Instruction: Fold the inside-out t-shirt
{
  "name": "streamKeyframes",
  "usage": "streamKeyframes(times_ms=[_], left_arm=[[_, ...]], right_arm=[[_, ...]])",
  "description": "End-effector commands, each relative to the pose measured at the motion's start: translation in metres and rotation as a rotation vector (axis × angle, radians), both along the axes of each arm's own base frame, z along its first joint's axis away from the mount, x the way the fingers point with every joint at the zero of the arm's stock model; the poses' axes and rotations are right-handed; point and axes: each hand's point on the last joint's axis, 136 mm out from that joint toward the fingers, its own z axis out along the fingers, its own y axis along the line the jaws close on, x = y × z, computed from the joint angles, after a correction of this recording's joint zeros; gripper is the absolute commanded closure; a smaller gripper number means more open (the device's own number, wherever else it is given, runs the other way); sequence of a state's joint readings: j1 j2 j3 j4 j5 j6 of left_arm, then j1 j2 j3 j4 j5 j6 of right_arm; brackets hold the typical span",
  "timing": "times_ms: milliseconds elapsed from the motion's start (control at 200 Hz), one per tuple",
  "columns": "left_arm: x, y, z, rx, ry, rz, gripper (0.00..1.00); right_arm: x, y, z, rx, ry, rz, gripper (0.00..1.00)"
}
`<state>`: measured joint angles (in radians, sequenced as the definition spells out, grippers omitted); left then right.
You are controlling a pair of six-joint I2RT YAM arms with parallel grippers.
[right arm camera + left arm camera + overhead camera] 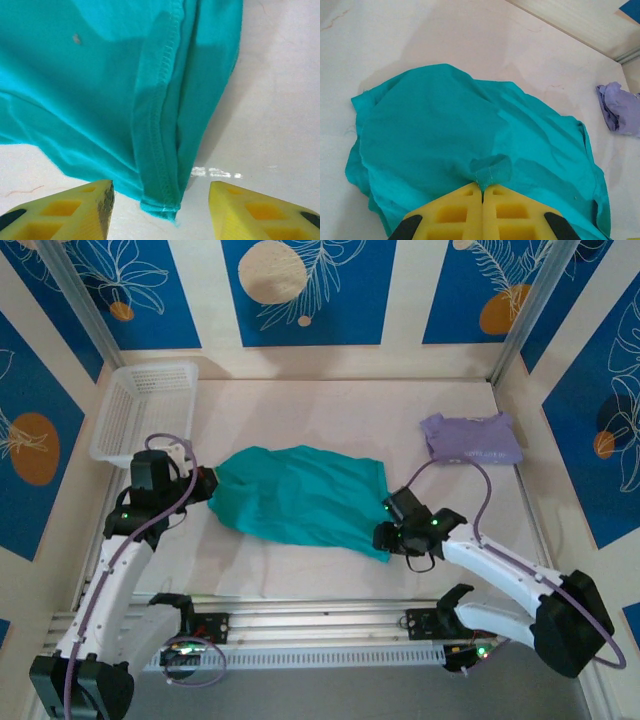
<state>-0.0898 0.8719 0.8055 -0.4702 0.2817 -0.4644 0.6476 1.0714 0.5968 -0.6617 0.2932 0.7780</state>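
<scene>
The inside-out t-shirt lies rumpled in a teal-green heap across the middle of the table, no print showing. At its left end, my left gripper is shut on a small fold of hemmed cloth, and the yellow pads meet with the fabric pinched between them. My right gripper is at the shirt's near right corner and stands open. In the right wrist view a stitched hem corner lies loose on the table between the spread fingers, touching neither one.
A folded pale lavender shirt lies at the back right, also seen as a lavender shirt from the left wrist. A white plastic basket stands at the back left. Walls close in on both sides.
</scene>
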Motion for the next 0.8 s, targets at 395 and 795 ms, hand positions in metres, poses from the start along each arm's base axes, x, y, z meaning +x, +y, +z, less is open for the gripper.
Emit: streamKeyframes(times_ms=[395, 795], left_arm=[[0.005, -0.008, 0.011, -0.028, -0.051, -0.048, 1.0], [0.007, -0.008, 0.009, -0.025, -0.053, -0.051, 1.0]], right_arm=[[-0.008, -0.015, -0.016, -0.139, 0.066, -0.074, 0.65], [-0.008, -0.009, -0.019, -0.056, 0.08, -0.067, 0.94]])
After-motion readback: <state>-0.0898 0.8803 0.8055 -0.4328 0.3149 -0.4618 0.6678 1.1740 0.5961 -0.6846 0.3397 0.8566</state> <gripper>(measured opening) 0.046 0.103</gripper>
